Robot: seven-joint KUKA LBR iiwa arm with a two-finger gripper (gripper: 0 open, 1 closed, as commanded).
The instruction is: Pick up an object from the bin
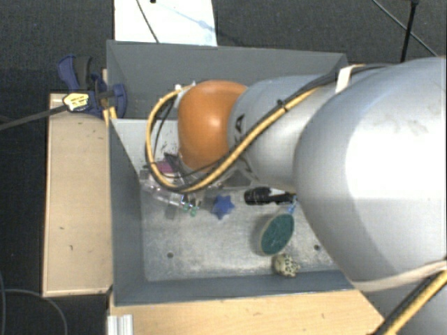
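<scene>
I see a small blue piece [221, 206] on the floor of my bin [188, 253], near the middle. A black cylinder [267, 197] lies on its side just right of it. A teal oval disc [277, 233] lies nearer the front, and a speckled cream ball [285, 265] sits by the front wall.

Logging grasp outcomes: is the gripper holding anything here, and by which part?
Cannot be told: the gripper is low at the left of the bin, tip obscured. A small blue piece lies beside it.
</scene>
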